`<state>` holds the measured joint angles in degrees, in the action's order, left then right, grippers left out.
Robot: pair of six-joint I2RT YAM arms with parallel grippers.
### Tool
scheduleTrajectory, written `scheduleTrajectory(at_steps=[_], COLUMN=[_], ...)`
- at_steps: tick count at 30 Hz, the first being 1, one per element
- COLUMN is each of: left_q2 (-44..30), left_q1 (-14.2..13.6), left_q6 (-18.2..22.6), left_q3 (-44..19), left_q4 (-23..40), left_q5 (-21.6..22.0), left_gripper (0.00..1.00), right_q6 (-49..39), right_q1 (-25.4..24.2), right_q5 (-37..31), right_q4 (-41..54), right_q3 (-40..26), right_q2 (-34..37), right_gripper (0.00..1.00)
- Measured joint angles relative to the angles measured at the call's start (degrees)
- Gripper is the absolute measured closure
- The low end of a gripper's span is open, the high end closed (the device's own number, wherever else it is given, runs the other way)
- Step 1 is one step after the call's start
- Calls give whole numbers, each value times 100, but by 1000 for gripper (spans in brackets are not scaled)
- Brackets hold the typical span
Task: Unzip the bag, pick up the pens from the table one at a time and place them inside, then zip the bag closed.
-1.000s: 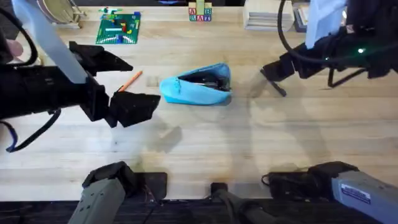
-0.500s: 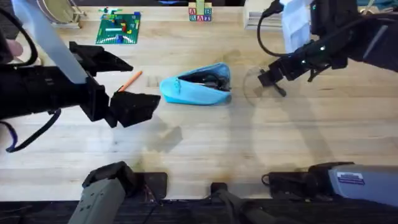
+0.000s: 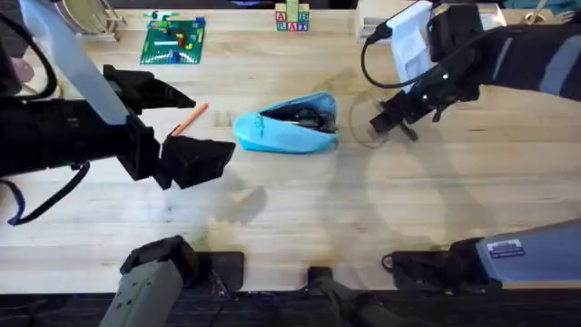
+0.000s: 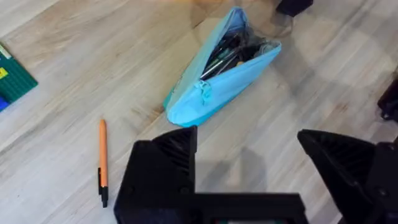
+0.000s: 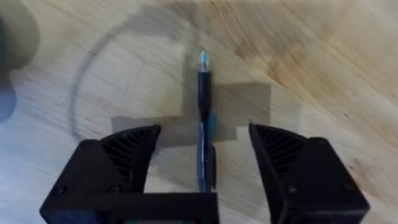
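Light blue pencil pouch point(image 4: 217, 78) lying unzipped on wooden table point(image 4: 93, 56); orange pen point(image 4: 102, 158) lying beside; left gripper point(image 4: 249, 162) hovering open.

The tabletop point(image 3: 300, 209) is light wood with visible plank grain. Near its middle lies the light blue bag point(image 3: 286, 125), its zipper open and dark items showing inside. Just to the left of the bag an orange pen point(image 3: 191, 117) lies flat on the wood, apart from the bag. To the right of the bag a black pen point(image 5: 204, 118) lies on the boards. At the far edge sit a green building-brick plate point(image 3: 173, 40) and a few letter blocks point(image 3: 292, 18).
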<state>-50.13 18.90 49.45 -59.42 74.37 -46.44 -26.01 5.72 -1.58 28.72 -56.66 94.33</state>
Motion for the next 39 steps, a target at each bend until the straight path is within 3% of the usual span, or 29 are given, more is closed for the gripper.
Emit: scheduleTrajectory(at_steps=[1, 2, 7, 8, 24, 33, 39], left_q2=[0, 0, 0, 0, 0, 0, 0], left_q1=[0, 0, 0, 0, 0, 0, 0], left_q6=[0, 0, 0, 0, 0, 0, 0], left_q3=[0, 0, 0, 0, 0, 0, 0], left_q4=[0, 0, 0, 0, 0, 0, 0], left_q5=[2, 1, 2, 2, 2, 2, 2], left_gripper=[6, 6, 6, 6, 6, 6, 6], right_q6=[0, -10, -10, -9, -19, -19, -286], right_q1=[2, 7, 25, 15, 174, 472, 840], right_q5=[32, 189, 180, 175, -22, -77, 21], right_q4=[18, 85, -83, -81, 166, 187, 196], right_q3=[-23, -59, -87, -100, -110, -110, -110], right_q2=[25, 84, 163, 168, -4, -1281, -1751], right_gripper=[131, 302, 924, 953, 974, 972, 972])
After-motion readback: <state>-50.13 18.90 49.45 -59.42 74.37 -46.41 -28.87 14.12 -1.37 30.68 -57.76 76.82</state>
